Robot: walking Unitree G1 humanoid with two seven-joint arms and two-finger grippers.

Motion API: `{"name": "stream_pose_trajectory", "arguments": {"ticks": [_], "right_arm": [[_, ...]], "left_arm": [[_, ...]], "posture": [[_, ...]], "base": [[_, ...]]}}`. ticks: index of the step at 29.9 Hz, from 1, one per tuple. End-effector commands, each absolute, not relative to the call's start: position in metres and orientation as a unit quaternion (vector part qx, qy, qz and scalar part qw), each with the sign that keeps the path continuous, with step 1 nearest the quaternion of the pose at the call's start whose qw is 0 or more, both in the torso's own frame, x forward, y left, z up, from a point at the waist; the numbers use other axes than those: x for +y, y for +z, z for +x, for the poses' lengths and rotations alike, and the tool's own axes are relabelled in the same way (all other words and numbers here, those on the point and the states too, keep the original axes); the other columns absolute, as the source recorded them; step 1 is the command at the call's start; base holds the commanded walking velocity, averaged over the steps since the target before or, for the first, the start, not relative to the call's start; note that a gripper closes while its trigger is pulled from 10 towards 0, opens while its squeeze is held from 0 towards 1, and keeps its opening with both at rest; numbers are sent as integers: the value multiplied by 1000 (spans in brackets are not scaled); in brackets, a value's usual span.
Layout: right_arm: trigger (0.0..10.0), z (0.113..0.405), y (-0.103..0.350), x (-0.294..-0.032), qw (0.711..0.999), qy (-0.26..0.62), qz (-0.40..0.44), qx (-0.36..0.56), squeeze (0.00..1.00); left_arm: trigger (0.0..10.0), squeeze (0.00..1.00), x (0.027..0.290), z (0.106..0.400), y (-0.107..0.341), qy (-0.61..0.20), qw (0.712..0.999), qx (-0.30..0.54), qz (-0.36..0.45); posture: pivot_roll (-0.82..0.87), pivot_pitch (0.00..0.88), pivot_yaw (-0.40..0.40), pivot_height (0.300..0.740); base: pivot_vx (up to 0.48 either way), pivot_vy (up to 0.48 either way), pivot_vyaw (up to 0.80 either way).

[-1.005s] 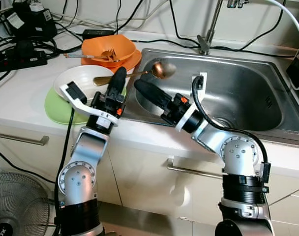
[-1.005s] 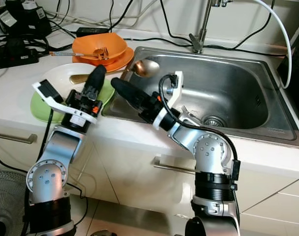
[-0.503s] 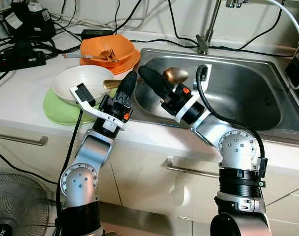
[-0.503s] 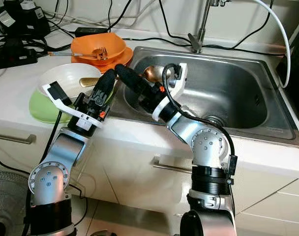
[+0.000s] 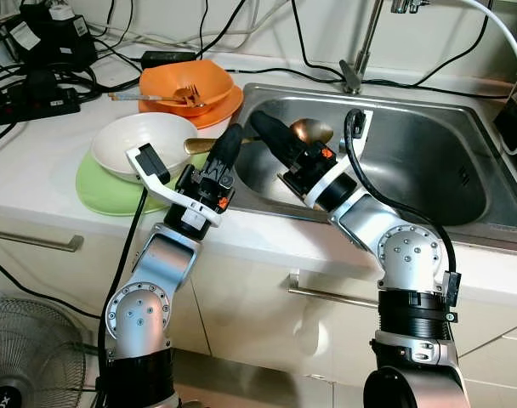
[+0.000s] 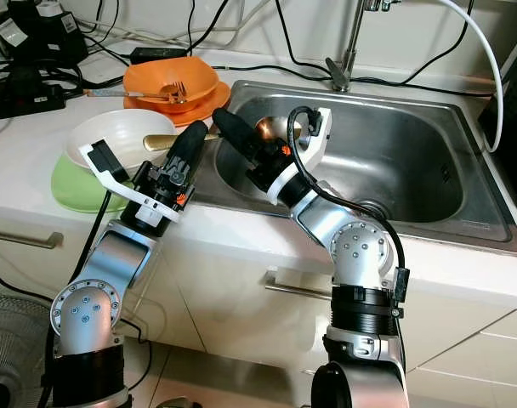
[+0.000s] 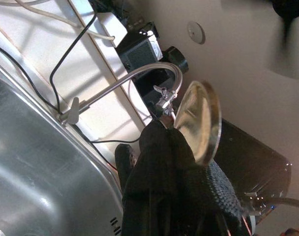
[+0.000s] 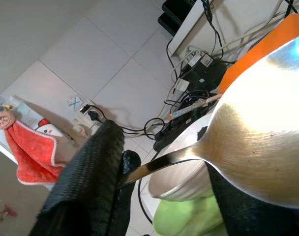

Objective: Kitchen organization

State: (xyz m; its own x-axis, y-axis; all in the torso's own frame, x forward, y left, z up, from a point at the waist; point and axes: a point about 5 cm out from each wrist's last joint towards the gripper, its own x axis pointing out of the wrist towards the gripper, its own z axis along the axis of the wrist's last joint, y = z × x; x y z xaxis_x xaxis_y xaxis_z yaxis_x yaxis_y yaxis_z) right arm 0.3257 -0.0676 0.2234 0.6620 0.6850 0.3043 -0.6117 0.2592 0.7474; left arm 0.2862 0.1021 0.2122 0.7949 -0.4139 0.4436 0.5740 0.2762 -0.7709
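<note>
Spoon (image 5: 310, 129): I see it over the sink's (image 5: 428, 161) left edge, bowl end toward the tap.
Left gripper (image 5: 228, 143): clamped on the spoon's handle.
Right gripper (image 5: 271, 134): at the spoon's neck; I can't tell its grip.
White bowl (image 5: 148, 141): on green plate (image 5: 101, 187).

text: none readable | labels: white stickers on the black boxes (image 5: 37, 34) at the counter's back corner, print too small to make out | fan (image 5: 20, 357) on the floor: a few white letters at the frame edge, cut off and illegible
</note>
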Motion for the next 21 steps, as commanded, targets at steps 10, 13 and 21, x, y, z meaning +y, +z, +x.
{"name": "stream_pose_trajectory", "arguments": {"ticks": [10, 13, 21], "right_arm": [[0, 331, 232, -68, 795, 405, 450, 27, 0], [0, 331, 232, -68, 796, 403, 450, 26, 0], [0, 335, 233, -72, 801, 390, 455, 21, 0]], "left_arm": [[0, 0, 95, 280, 210, -327, 793, -69, -509], [0, 0, 95, 280, 210, -327, 793, -67, -509], [0, 0, 94, 281, 206, -324, 797, -59, -506]], "posture": [[-46, 24, 5, 740], [-46, 24, 5, 740], [-49, 23, 7, 740]], "base": [[0, 0, 0], [0, 0, 0], [0, 0, 0]]}}
